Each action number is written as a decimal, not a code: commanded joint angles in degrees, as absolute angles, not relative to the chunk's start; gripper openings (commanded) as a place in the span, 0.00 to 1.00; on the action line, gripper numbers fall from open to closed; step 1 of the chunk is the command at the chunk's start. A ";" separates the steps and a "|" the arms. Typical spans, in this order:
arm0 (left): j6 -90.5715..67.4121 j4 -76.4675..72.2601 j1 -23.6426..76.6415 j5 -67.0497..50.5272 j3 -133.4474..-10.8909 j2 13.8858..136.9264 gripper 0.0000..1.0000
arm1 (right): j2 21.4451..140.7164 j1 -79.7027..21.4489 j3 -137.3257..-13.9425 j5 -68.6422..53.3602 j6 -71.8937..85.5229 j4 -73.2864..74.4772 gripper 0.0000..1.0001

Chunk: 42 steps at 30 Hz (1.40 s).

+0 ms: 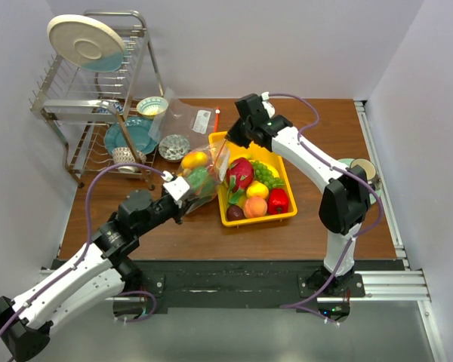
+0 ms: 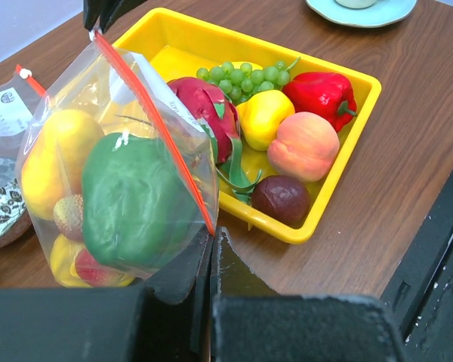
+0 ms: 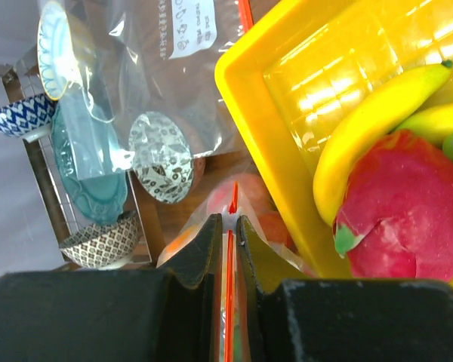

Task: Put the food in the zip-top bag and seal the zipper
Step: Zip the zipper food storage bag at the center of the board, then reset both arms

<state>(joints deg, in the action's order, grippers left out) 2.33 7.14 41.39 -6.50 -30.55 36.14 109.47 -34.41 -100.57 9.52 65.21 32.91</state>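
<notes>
Left gripper [image 2: 211, 234] is clenched on the near end of the zipper [image 2: 158, 136]. Right gripper [image 3: 228, 222] is pinched on the far end. Between them I hold the zip-top bag [image 2: 75, 98] up by its mouth, just beside the yellow tray [image 2: 362, 83] and leaning toward its rim. In the bag are a green pepper [image 2: 132, 204], a yellow fruit [image 2: 57, 154] and some smaller pieces. The dragon fruit [image 2: 204, 105], grapes [image 2: 249, 74], peach [image 2: 306, 145] and red pepper [image 2: 321, 92] sit in the tray, but loading looks done.

I can't tell whether the strip is pressed shut along its length; the plastic glare hides it.

Risks:
- The load hangs from two thin pinches, so the strip could slide out of either one and the bag would drop.
- Pulling the ends apart too hard could tear a corner.
- A pass along the strip could bunch the film or snag it on the tray rim.
</notes>
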 commanded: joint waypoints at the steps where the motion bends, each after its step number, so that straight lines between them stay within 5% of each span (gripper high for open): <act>1: 1.14 6.68 41.84 -7.03 -33.05 34.81 0.00 | 110.21 -32.43 -105.46 14.15 63.02 32.78 0.04; 11: 0.44 4.57 41.92 -6.33 -33.40 35.86 0.02 | 111.80 -31.90 -110.30 11.60 59.07 32.52 0.11; 13: -1.67 4.57 41.84 -5.98 -34.10 36.38 0.15 | 111.45 -31.82 -111.35 10.99 57.40 32.35 0.25; 14: -2.45 5.01 41.84 -5.45 -34.45 36.65 0.29 | 111.27 -31.90 -111.53 10.99 56.87 32.43 0.30; 20: -3.95 8.26 41.92 -5.72 -38.75 37.09 0.65 | 106.80 -31.56 -109.52 10.11 50.29 30.07 0.64; 26: -7.46 14.58 41.84 1.38 -47.27 37.35 0.82 | 98.02 -31.55 -104.42 9.14 38.86 27.60 0.81; 34: -4.75 18.28 41.84 11.16 -53.26 35.87 0.88 | 79.48 -31.46 -87.47 6.33 24.80 21.36 0.93; 42: -2.99 13.01 41.84 13.80 -45.37 28.49 0.94 | 57.77 -31.46 -66.14 6.06 17.50 21.62 0.94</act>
<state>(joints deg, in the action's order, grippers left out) -4.84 16.73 41.71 11.49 -49.47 31.29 65.06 -31.48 -74.87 6.22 23.20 22.13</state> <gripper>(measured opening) 0.928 0.935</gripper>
